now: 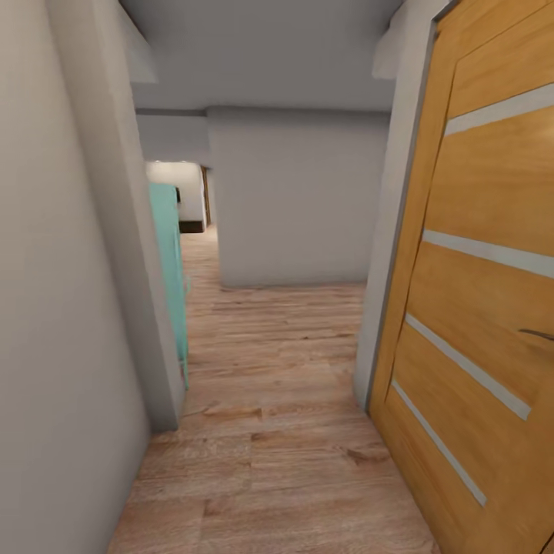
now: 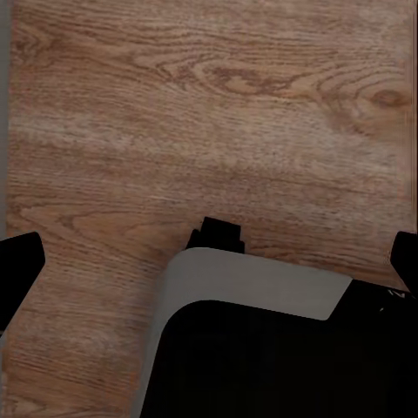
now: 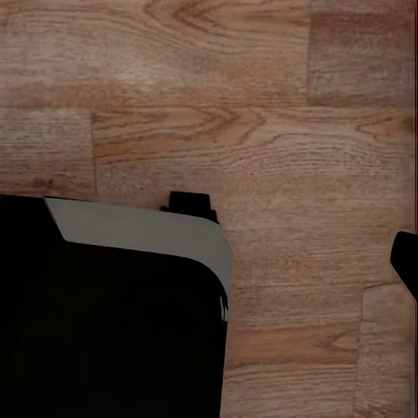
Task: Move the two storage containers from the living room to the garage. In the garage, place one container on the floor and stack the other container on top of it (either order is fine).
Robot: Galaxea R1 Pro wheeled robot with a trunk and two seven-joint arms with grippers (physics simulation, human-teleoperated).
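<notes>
Hallway planks (image 1: 269,431) are crossed beside an orange-brown door (image 1: 477,308). Left jaws are spread, empty; right jaws cannot be judged. Containers, likely stiff and light, would best be gripped by their rims.

A light wood plank floor (image 1: 269,431) runs along a narrow hallway. At 3 o'clock stands an orange-brown wooden door (image 1: 492,308) with pale stripes; at 9 o'clock, a turquoise panel (image 1: 171,261) beside a grey wall (image 1: 61,308).
</notes>
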